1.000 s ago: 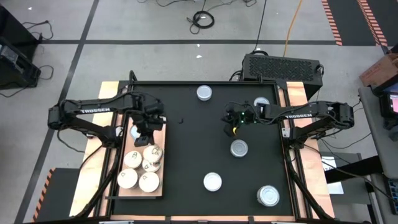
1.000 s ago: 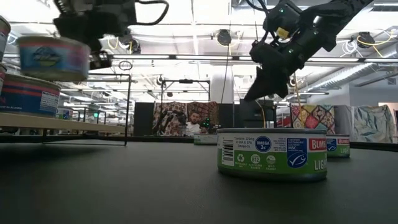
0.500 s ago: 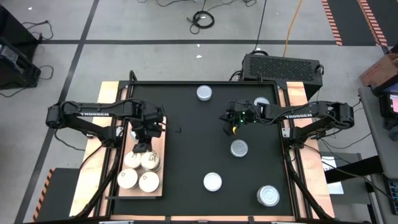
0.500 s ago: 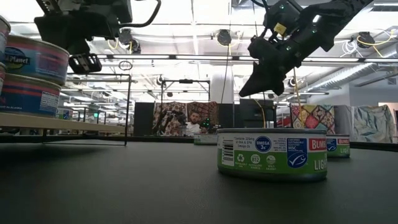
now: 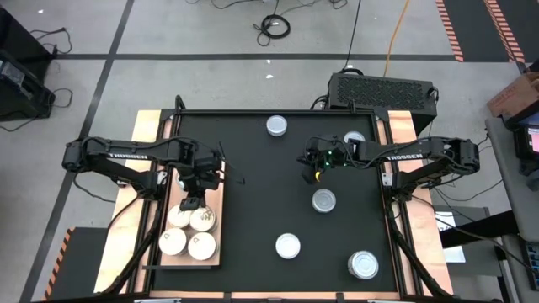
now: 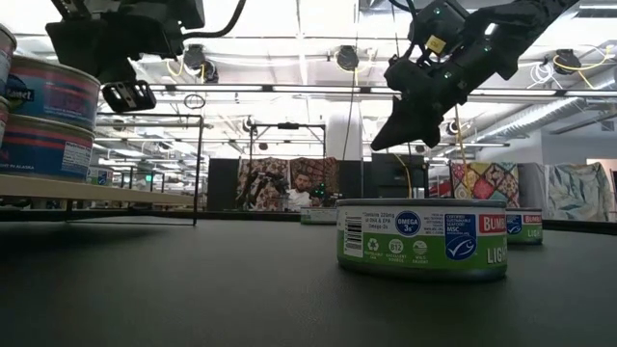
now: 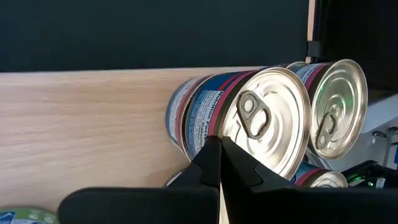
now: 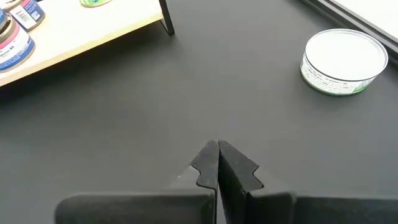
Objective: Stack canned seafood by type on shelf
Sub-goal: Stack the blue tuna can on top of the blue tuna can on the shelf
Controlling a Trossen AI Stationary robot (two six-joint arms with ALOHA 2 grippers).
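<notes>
So the left gripper [image 5: 199, 187] has just let go: a second ago it carried a tin, now its fingers are together and empty, hovering over the shelf [image 5: 217, 227]. That tin now sits on the stacked tins [image 5: 192, 217] at the shelf's near end. The right gripper [image 5: 315, 175], also pinched together, hangs mid-tabletop above five loose tins, nearest one [image 5: 324, 200]. Looks like its turn next.

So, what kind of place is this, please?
Probably a robotics lab in a large open hall: a grey tiled floor with loose cables, long ceiling lights, and two dark robot arms at a black-matted work table.
</notes>
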